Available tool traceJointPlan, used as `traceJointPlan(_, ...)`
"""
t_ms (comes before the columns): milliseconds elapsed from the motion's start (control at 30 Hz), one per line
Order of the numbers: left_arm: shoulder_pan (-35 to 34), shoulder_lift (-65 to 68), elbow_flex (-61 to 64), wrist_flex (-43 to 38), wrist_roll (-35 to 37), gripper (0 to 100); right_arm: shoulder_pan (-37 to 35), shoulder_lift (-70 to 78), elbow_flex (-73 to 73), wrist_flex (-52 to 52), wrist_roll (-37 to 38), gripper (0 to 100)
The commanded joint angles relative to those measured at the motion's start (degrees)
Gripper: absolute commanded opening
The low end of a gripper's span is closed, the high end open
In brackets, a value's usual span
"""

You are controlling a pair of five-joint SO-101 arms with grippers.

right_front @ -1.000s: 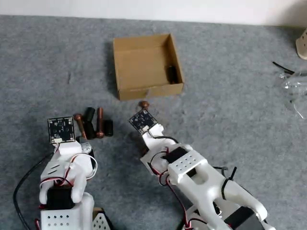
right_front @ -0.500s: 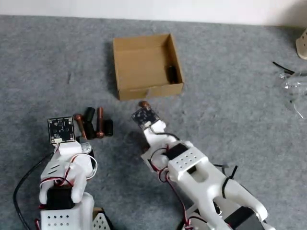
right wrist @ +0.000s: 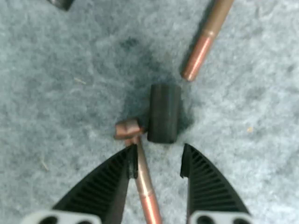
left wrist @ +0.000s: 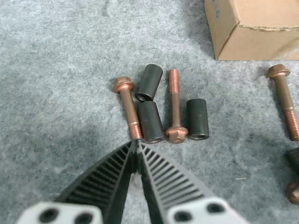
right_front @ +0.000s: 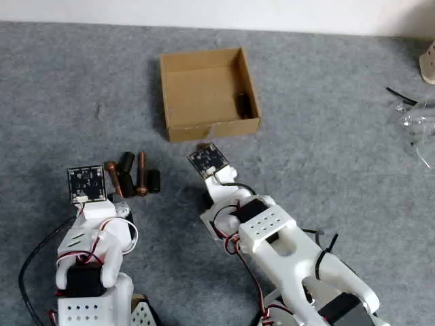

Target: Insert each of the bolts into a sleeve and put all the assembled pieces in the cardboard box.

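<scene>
Just short of a sleeve, the right gripper gapes around a bolt (left gripper clenched, empty).

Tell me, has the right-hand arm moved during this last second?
Yes. The right gripper has edged toward the cardboard box, closing the gap to its front wall.

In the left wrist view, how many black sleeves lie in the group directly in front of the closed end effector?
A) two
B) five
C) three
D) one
C: three black sleeves lie there on the carpet, mixed with two copper bolts, just ahead of the tips of the left end effector.
</scene>
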Motion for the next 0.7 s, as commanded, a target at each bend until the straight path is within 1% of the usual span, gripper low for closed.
traceJointPlan(0,-0.13,-0.57,-0.31,-1.14,-0.26,1,0.92,-2.15,-3.03,1.10,-0.79,13.5)
traceJointPlan(100,-0.13,-0.57,-0.31,-1.14,-0.26,1,1.27,-2.15,-1.63,1.01,-0.79,13.5)
traceJointPlan(233,-0.13,-0.57,-0.31,-1.23,-0.26,1,3.56,-1.54,-0.40,-2.51,-0.70,13.5)
traceJointPlan(333,-0.13,-0.57,-0.31,-1.23,-0.26,1,4.70,-1.54,-0.40,-2.95,-0.70,13.5)
traceJointPlan(533,-0.13,-0.57,-0.31,-1.23,-0.26,1,4.35,-1.54,-0.40,-3.21,-0.70,13.5)
traceJointPlan(600,-0.13,-0.57,-0.31,-1.23,-0.26,1,4.26,-1.54,-0.04,-4.18,-0.70,13.5)
traceJointPlan(667,-0.13,-0.57,-0.31,-1.23,-0.26,1,4.26,-1.54,1.10,-7.34,-0.70,13.5)
